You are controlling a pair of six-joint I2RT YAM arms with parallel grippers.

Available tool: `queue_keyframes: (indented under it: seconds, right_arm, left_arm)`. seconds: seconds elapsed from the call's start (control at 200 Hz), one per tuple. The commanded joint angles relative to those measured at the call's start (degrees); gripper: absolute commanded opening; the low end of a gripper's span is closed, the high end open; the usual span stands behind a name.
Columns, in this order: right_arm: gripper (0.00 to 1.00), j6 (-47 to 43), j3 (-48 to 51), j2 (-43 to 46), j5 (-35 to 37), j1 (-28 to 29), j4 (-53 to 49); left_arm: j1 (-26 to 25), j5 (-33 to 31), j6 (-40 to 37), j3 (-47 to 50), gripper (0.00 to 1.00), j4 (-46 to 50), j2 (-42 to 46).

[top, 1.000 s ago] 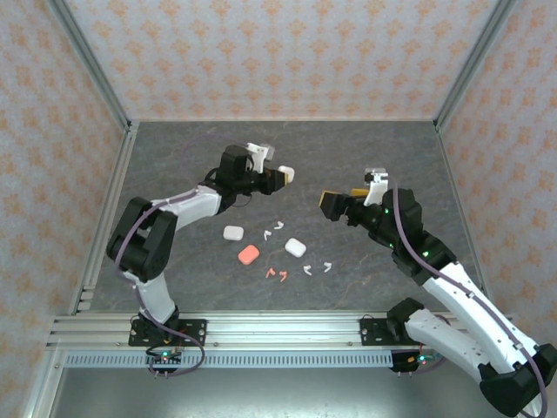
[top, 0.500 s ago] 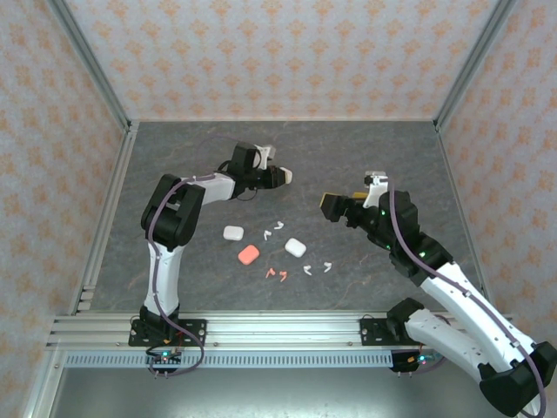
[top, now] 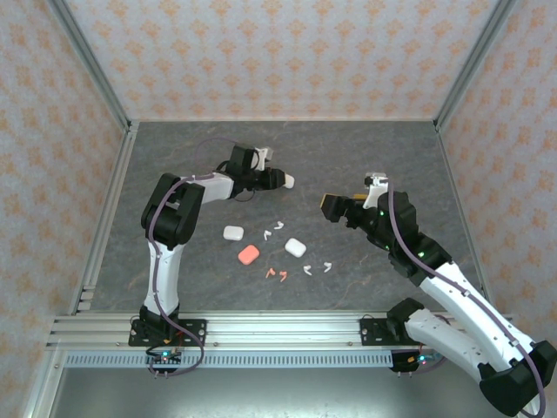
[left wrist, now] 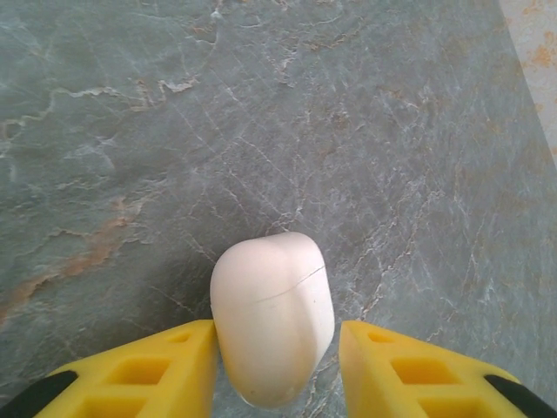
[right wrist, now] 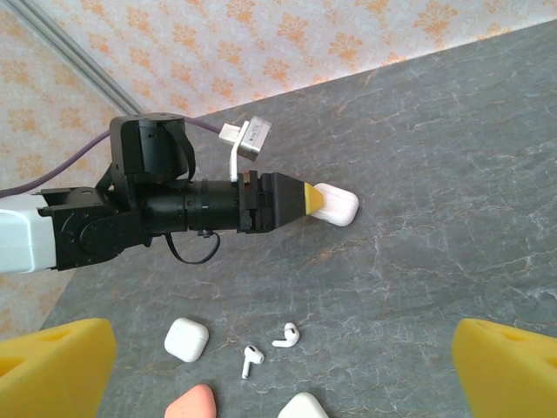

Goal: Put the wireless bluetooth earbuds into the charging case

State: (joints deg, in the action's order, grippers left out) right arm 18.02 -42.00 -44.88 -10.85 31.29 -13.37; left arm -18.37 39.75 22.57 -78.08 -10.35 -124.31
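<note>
Your left gripper [top: 280, 179] has its yellow fingers slack around a white charging case [left wrist: 272, 326] lying on the table [top: 365, 157]. One finger touches it and there's a sliver of gap at the other. That's well behind the salmon-pink case [top: 248, 254]. Your right gripper [top: 333, 206] is spread wide and empty, off to the pink case's right. The earbuds [top: 277, 228] lie scattered just right of it.

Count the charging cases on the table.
4. One white case between the left claw's fingers; second white case left of the earbuds; pink case beside it, nearer the arms; third white case right of that. None looks hidden.
</note>
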Motion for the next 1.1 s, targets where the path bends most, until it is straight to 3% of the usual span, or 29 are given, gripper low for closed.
queue_keyframes:
  seconds: [0.0,0.235,0.485,0.841,1.096]
  right_arm:
    - [0.99,-0.2,-2.7,-0.3,2.6,-0.4,-3.6]
    - [0.99,-1.4,-6.7,-3.0,3.7,-0.4,-10.9]
    - [0.94,-2.3,-9.0,-9.8,-2.6,0.4,-13.8]
    - [0.91,-6.3,-15.4,-28.5,0.6,10.8,-21.1]
    - [0.87,-10.9,-21.2,-42.7,2.1,16.1,-25.5]
  left_arm:
    - [0.9,-1.6,-1.0,-1.2,0.43,1.5,1.1]
    - [1.8,-5.9,-2.7,3.7,0.48,0.7,8.5]
    - [1.9,-11.9,-4.8,19.3,0.51,-3.1,30.6]
    - [1.8,-25.5,-6.7,39.7,0.68,1.6,62.5]
    - [1.9,-33.2,-6.6,49.9,0.84,7.8,79.9]
